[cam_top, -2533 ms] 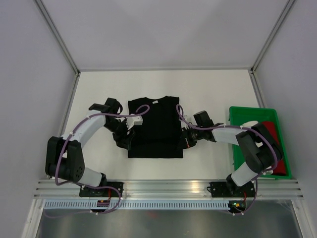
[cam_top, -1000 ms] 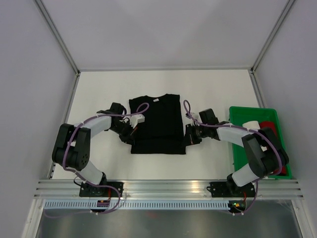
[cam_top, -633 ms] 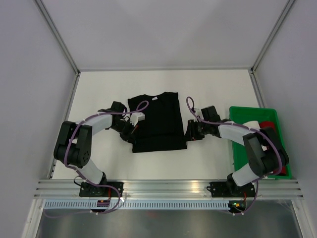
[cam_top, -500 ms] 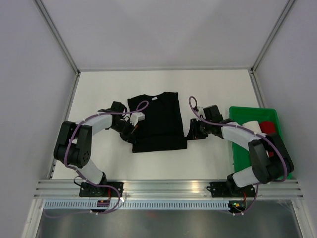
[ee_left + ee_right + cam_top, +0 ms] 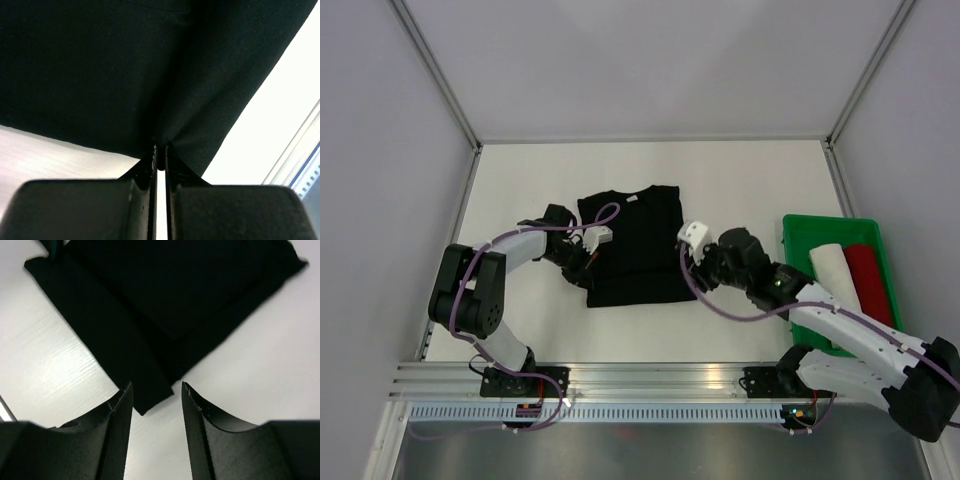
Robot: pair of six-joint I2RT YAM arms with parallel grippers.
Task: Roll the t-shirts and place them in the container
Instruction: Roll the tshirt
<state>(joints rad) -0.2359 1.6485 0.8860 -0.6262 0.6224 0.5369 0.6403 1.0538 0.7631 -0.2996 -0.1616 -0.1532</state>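
The right end effector [image 5: 152, 405] has let go of the black t-shirt [image 5: 635, 250], its jaws now apart above the shirt's corner, while the left end effector [image 5: 159, 150] stays clamped on the opposite edge, so rolling has yet to begin.

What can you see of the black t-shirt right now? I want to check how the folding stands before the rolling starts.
The black t-shirt is plain, soft matte cloth, lying flat on the white table, neck and small white label toward the far side. Its sides are folded inward, giving a narrow, roughly rectangular shape; it is not rolled. The left gripper is shut on its near left edge, bunching the cloth there. The right gripper hangs open just above its near right corner, holding nothing.
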